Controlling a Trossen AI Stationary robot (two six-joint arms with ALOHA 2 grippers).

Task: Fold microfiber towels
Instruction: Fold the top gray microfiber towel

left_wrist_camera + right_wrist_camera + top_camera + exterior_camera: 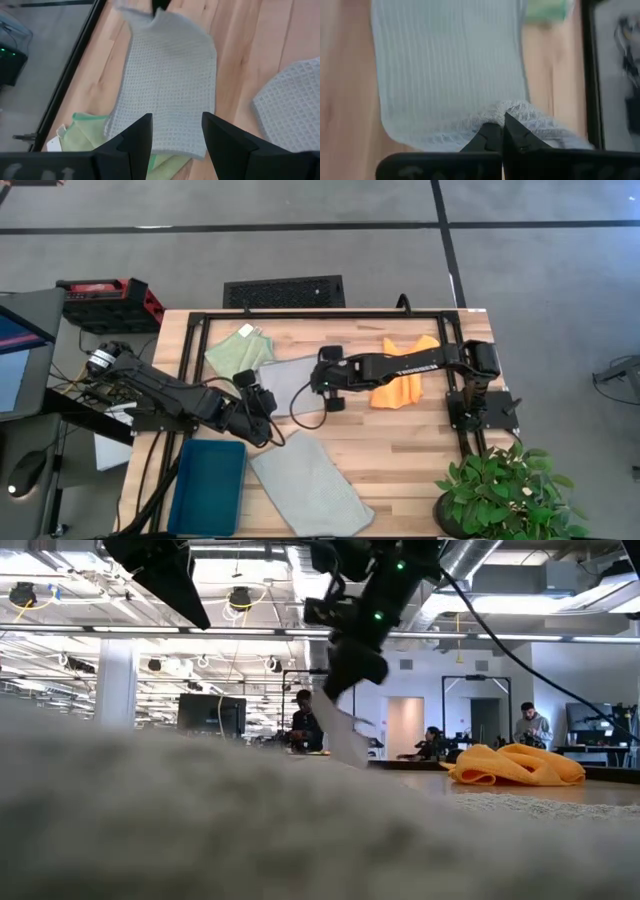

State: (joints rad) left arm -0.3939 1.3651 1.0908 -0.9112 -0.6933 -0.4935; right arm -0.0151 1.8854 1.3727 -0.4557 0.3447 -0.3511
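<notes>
A pale grey-blue towel (290, 383) lies mid-table, its right end lifted. My right gripper (326, 387) is shut on that end; it also shows in the low view (345, 675). My left gripper (258, 404) is open and empty over the towel's left end, its fingers (135, 137) apart above the cloth. A second grey towel (312, 485) lies flat at the near edge. The light green towel (240, 350) lies at the far left, partly under the grey-blue one (82, 137). The orange towel (405, 385) lies bunched under my right arm. My right gripper pinches a small bunch of the grey-blue towel's right edge (502, 112) between its two fingers, coming from above. That end is lifted, and the cloth hangs below the fingers (347, 735). The rest lies spread on the table (450, 60).
A teal bin (208, 485) stands at the near left, beside the second grey towel. A black frame (300, 313) runs along the table's far and side edges. A potted plant (500, 485) stands at the near right corner. People stand in the room beyond.
</notes>
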